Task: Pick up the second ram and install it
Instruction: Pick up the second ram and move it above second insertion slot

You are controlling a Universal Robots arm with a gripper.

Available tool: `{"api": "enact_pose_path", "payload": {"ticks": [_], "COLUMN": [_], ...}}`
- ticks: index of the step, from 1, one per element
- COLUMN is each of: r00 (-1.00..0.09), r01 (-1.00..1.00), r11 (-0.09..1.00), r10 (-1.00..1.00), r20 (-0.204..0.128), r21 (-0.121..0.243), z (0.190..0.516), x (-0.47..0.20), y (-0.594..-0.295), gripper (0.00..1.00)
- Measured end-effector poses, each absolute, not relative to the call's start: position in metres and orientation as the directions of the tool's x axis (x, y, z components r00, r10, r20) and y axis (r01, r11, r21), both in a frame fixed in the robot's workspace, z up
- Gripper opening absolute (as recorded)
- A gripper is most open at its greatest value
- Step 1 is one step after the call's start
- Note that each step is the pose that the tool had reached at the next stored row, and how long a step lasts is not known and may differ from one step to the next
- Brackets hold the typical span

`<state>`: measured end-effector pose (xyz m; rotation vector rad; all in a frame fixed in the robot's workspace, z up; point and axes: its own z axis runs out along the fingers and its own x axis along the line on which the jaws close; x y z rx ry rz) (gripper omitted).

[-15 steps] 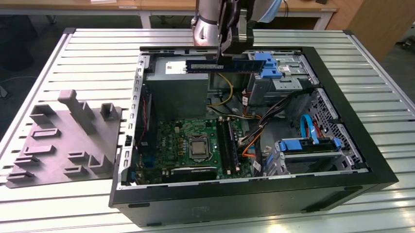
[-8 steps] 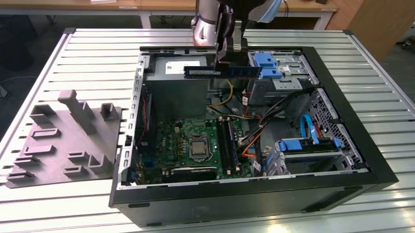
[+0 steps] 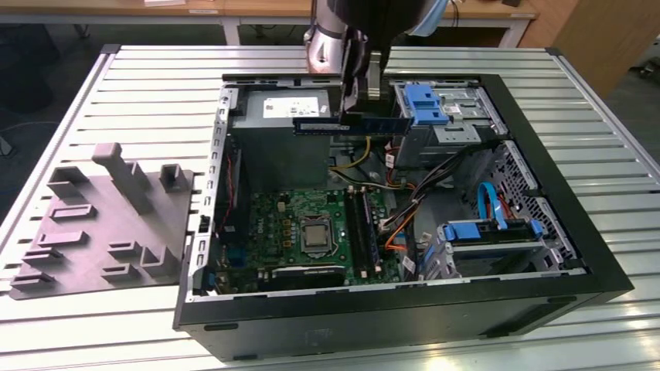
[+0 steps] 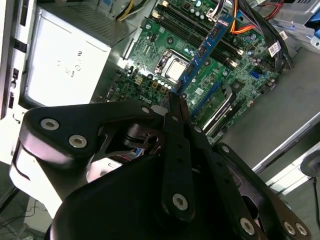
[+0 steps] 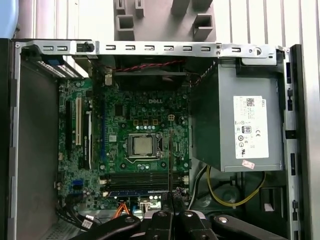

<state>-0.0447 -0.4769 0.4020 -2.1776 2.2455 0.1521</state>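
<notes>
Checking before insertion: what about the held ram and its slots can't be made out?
Second ram: in the second wrist view, its gripped end is hidden under the pincer.
Memory slots: in the exterior view, latch positions are too small to tell.
Arm: in the exterior view, cut off by the top edge.

Single arm (image 3: 330, 35) hangs vertical in the exterior view, with the wrist directly above the gripper (image 3: 361, 108), which points straight down. In both wrist views the black linkage fingers (image 4: 177, 150) are drawn together, tips clamped on the second ram (image 3: 320, 125), which is held level.
</notes>
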Motion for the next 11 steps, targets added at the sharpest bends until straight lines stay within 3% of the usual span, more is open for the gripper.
{"api": "enact_pose_path", "payload": {"ticks": [11], "r00": [-0.033], "r01": [-0.998], "r11": [0.028], "r10": [-0.997], "r20": [-0.075], "r21": [0.063], "z": [0.383], "x": [-0.045], "y": [-0.483], "gripper": [0.11]}}
